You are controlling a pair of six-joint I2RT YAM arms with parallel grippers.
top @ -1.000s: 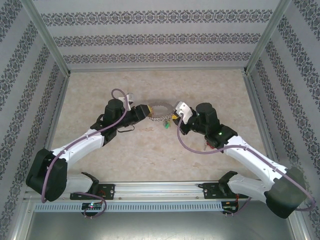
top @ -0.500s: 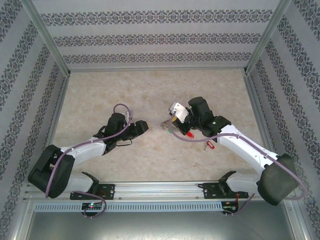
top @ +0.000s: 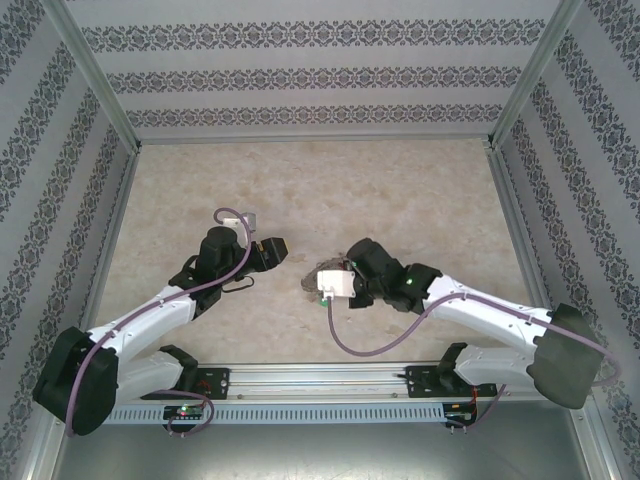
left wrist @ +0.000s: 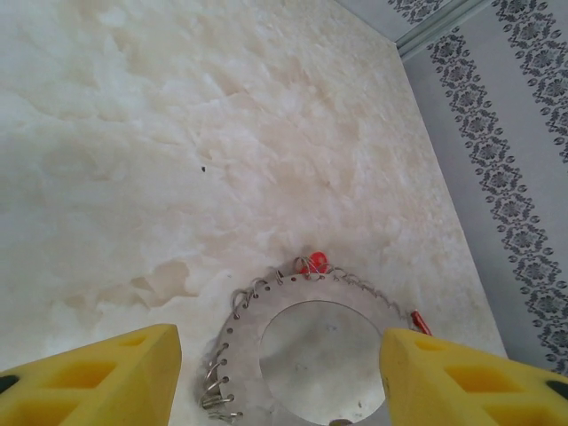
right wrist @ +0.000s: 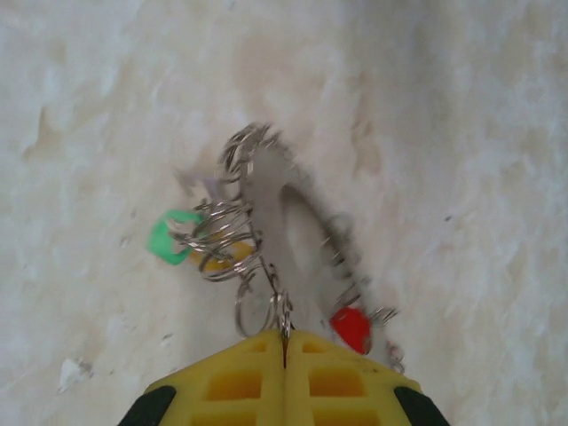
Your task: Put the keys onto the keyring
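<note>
Yellow fingers [right wrist: 240,382] of your right gripper [right wrist: 284,342] pinch shut on a rim link [right wrist: 282,312], probably to steady the keyring [right wrist: 266,204] ahead of them; your left gripper [left wrist: 280,355] gapes empty, ring between its fingers.

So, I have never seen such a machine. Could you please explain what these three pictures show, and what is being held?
These are two robot arms bolted to a table. The wide picture comes from a fixed camera above and behind them: the left arm on the left, the right arm on the right. The other two pictures come from small cameras on each wrist, so the yellow jaws appear at the bottom. The right jaws are shut on a small link of the keyring, a grey metal hoop carrying keys with green, yellow and red heads. The left jaws stand open, with the hoop seen between them, not gripped.
</note>
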